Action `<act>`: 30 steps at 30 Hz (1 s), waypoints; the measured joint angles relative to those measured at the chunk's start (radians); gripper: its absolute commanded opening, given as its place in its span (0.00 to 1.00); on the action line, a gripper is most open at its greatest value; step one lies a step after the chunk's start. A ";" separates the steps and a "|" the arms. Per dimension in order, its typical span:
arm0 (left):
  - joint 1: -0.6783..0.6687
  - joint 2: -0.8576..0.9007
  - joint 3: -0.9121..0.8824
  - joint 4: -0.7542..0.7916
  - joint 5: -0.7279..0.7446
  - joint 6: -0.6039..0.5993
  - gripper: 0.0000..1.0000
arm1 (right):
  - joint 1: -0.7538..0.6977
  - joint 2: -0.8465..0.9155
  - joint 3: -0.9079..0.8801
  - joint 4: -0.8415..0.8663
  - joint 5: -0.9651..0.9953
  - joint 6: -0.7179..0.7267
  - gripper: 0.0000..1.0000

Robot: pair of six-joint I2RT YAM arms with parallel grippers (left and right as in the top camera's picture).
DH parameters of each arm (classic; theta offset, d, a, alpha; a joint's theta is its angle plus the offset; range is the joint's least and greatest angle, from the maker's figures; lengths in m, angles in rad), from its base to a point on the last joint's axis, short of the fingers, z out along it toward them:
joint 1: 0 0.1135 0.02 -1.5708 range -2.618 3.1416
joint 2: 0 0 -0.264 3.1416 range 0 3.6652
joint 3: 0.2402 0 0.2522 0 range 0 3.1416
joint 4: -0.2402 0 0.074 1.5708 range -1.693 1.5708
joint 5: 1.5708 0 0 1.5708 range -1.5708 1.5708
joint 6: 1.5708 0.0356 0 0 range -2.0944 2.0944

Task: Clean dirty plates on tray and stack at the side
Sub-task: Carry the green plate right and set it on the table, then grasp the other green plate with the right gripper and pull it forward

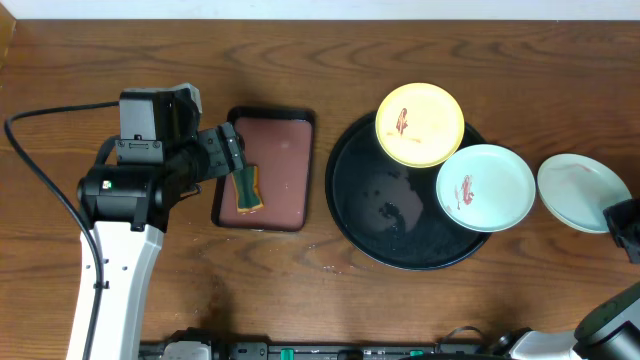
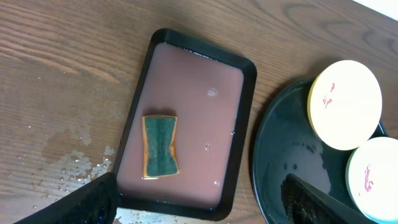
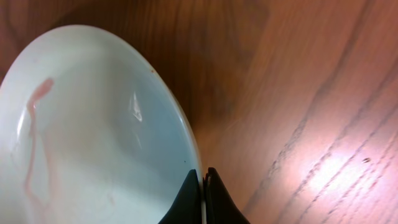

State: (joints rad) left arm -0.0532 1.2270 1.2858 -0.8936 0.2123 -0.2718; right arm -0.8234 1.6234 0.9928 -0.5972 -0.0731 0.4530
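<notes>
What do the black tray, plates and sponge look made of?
The black tray is likely plastic or lacquer: glossy, mirroring light. The plates are probably melamine or glazed ceramic: smooth sheen, highlights. The sponge looks like green scouring fibre on yellow foam, matte.

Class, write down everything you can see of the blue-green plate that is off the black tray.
The plate is round, shallow, pale blue-green and glossy, like glazed ceramic, with a faint pink-red streak inside. It faces up over the wooden table, right of the black tray and clear of it. The right gripper pinches its rim, jaws shut.
</notes>
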 measured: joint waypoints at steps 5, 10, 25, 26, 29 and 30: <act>0.000 0.000 0.000 0.000 0.000 0.000 0.84 | 0.000 0.000 -0.006 0.055 0.019 -0.053 0.46; 0.000 0.000 0.000 0.000 0.000 0.000 0.84 | 0.000 -0.001 -0.006 0.066 -0.071 -0.085 0.62; 0.000 0.000 0.000 0.000 0.000 0.000 0.84 | 0.348 -0.123 -0.001 -0.080 -0.208 -0.249 0.57; 0.000 0.000 0.000 0.000 0.000 0.000 0.84 | 0.386 -0.114 -0.001 -0.072 -0.166 -0.253 0.57; 0.000 0.000 0.000 0.000 0.000 0.000 0.84 | 0.469 -0.079 -0.001 -0.041 -0.039 -0.261 0.56; 0.000 0.000 0.000 0.000 0.000 0.000 0.84 | 0.491 -0.061 -0.001 -0.021 0.008 -0.264 0.53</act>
State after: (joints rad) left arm -0.0532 1.2270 1.2858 -0.8936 0.2119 -0.2718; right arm -0.3321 1.5627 0.9920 -0.6178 -0.0650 0.1894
